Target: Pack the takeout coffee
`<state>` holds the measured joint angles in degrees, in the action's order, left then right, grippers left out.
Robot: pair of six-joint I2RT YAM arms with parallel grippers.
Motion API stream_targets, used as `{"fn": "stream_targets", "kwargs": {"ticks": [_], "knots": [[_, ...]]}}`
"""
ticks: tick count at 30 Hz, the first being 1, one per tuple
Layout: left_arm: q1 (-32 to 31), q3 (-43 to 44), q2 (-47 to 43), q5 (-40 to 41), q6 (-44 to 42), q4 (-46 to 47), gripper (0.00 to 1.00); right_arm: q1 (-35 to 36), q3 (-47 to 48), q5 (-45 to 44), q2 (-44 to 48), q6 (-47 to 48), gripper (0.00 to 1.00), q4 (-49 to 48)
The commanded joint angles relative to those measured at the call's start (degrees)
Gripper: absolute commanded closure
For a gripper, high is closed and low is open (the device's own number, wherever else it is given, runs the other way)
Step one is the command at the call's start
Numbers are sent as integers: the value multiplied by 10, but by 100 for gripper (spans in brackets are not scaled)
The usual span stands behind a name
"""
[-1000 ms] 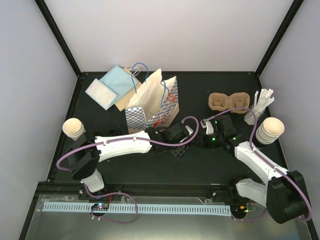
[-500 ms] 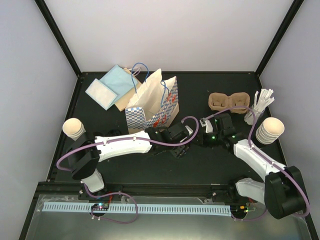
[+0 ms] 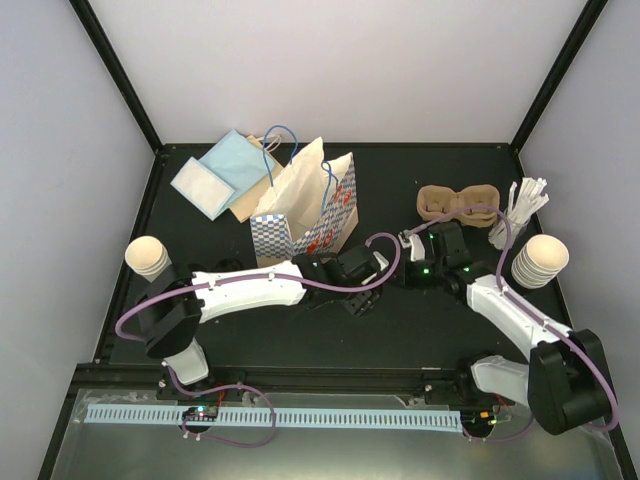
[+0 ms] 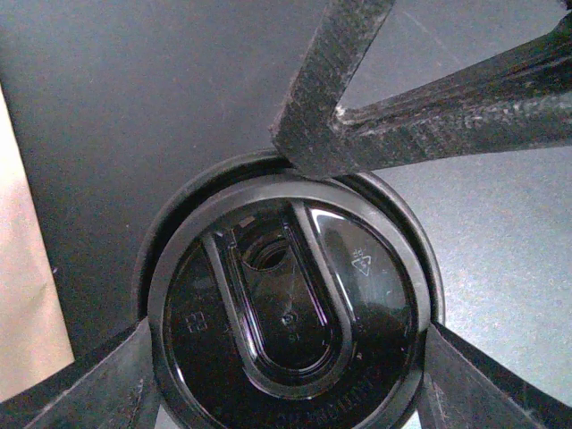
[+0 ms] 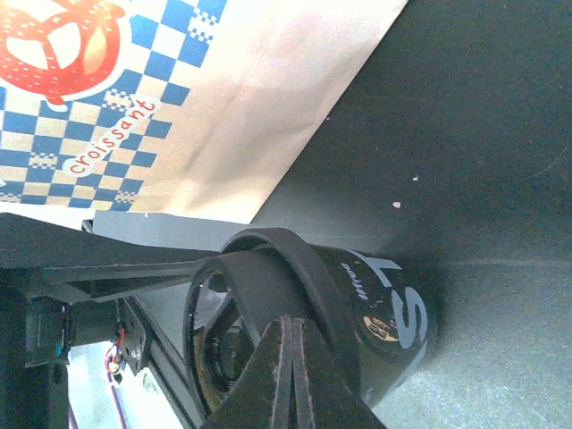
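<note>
1. While the left arm lies as it did a second ago, the right arm has drawn its elbow inward and nudged its wrist toward the bag [image 3: 305, 210].
2. The left claw [image 4: 286, 357] is clamped on the lid [image 4: 286, 295], with a finger against each side of the rim. It sits at mid-table [image 3: 300, 330], just in front of the bag.
3. The right claw [image 5: 290, 335] has its fingers pressed together, and its tip touches the lid's rim.
4. The tray [image 3: 440, 203] lies at the back right, apart from both claws. The right arm's cable [image 3: 478, 210] crosses it in the top view.
5. One cup stack [image 3: 148, 257] stands by the left edge. A second cup stack [image 3: 540, 260] stands by the right edge, near the sticks [image 3: 522, 205].
6. Blue papers [image 3: 215, 175] lie behind the bag at the back left.
</note>
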<state>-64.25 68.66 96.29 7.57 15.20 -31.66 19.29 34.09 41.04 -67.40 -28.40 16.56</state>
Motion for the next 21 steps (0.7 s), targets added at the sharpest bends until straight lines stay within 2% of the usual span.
{"fn": "stream_targets", "kwargs": {"ticks": [1, 7, 15, 21], "knots": [[-13, -29, 59, -72, -8, -78, 33, 0, 22, -20, 34, 20, 99, 29], [-13, -26, 59, -74, -12, -80, 33, -20, 22, -15, 35, 34, 98, 35], [-13, -25, 57, -77, -16, -79, 33, -21, 15, 0, -13, 61, 78, 34], [-13, -20, 60, -79, -18, -82, 33, -21, 1, 10, -33, 60, 77, 13]]}}
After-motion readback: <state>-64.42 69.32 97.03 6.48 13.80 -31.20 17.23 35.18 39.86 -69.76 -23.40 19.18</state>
